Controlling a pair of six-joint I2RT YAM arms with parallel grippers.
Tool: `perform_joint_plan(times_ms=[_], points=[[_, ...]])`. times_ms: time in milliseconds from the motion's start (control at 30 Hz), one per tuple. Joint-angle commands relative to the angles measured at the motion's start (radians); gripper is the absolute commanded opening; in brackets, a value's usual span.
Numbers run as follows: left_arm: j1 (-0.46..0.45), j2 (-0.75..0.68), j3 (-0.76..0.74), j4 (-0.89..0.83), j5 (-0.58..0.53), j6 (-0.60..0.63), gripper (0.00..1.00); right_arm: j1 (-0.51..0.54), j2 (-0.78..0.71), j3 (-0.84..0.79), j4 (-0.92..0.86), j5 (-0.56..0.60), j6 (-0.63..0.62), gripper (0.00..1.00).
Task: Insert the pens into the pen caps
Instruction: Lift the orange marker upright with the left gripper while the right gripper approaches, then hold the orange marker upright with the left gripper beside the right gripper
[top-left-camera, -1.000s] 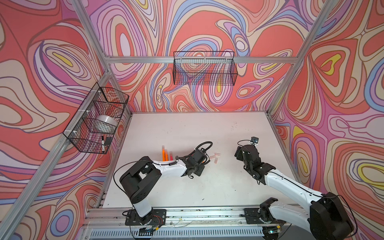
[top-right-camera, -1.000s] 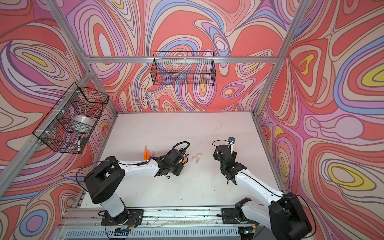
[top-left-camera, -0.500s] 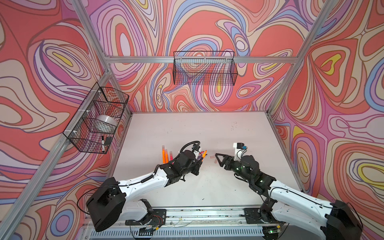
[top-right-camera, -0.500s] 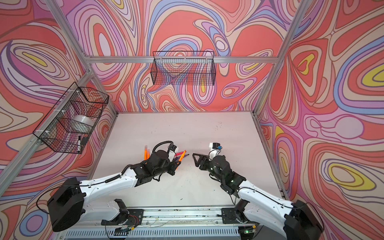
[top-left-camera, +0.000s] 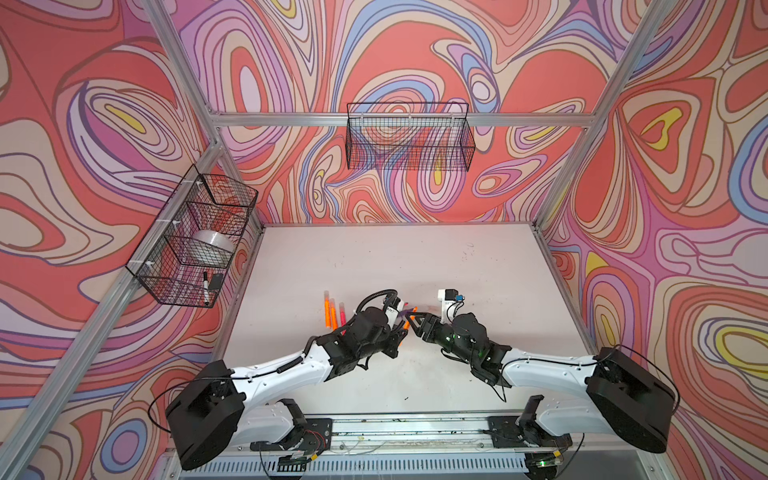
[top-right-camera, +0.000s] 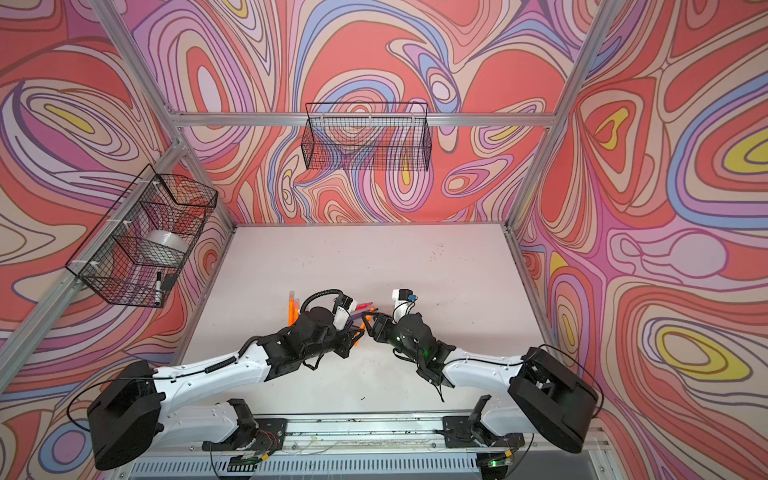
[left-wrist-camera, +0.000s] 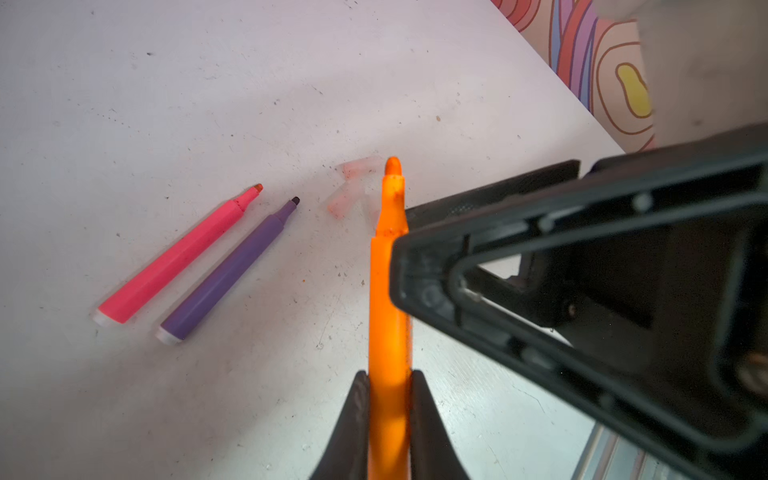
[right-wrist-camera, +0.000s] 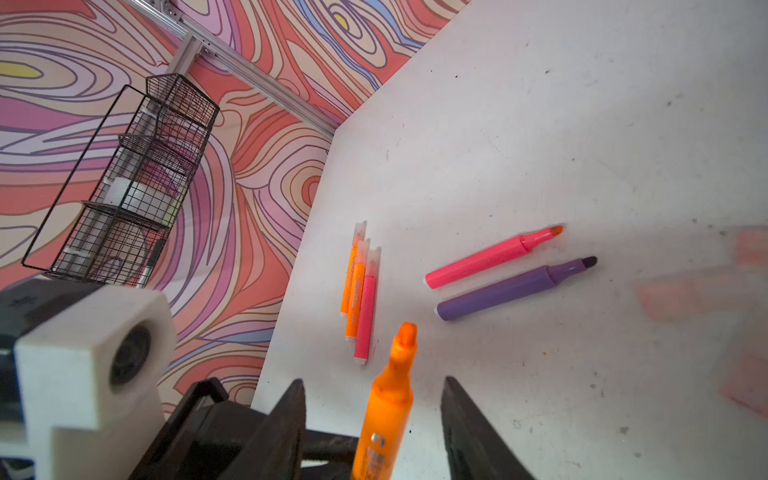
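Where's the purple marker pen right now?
Near mid-table: in the right wrist view the purple marker pen lies uncapped on the white table, beside the uncapped hot pink pen, between three capped pens and the loose translucent caps.

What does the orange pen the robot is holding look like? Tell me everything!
The orange pen is a slim, bright orange plastic marker with a narrower neck and a blunt orange felt tip, bare, with no cap. Grey print marks its barrel. The left gripper pinches its barrel, holding it above the table. The right gripper straddles it, open and not touching.
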Motion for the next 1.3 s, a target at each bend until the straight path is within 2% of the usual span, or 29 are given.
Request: perform_joint_plan(times_ms=[0, 233, 300, 467, 567, 667, 767, 967, 1133, 1267], points=[[-0.001, -0.027, -0.002, 0.028, 0.015, -0.006, 0.0, 0.009, 0.019, 0.028, 0.054, 0.004, 0.023, 0.52], [-0.001, -0.033, -0.002, 0.023, 0.0, -0.006, 0.0, 0.033, 0.061, 0.06, 0.059, -0.006, 0.033, 0.48], [-0.002, -0.035, 0.001, 0.02, 0.001, -0.005, 0.0, 0.039, 0.071, 0.069, 0.057, -0.007, 0.033, 0.45], [-0.001, -0.043, 0.006, 0.009, 0.004, -0.003, 0.0, 0.04, 0.065, 0.078, 0.03, 0.01, 0.031, 0.16], [-0.001, -0.053, -0.003, 0.01, 0.001, -0.001, 0.0, 0.041, 0.063, 0.082, 0.018, 0.014, 0.024, 0.07], [-0.001, -0.063, -0.012, 0.016, -0.005, 0.002, 0.1, 0.044, 0.063, 0.082, 0.022, 0.011, 0.024, 0.01], [-0.001, -0.07, -0.02, 0.022, -0.011, 0.003, 0.22, 0.05, 0.063, 0.088, 0.023, 0.006, 0.023, 0.0], [-0.002, -0.065, -0.024, 0.033, 0.0, 0.009, 0.35, 0.068, 0.07, 0.108, 0.017, 0.004, 0.015, 0.0], [-0.001, -0.048, -0.019, 0.039, 0.002, 0.012, 0.36, 0.085, 0.086, 0.121, 0.022, 0.007, 0.013, 0.0], [-0.002, -0.046, -0.016, 0.038, -0.002, 0.01, 0.3, 0.088, 0.095, 0.126, 0.022, 0.008, 0.013, 0.0]])
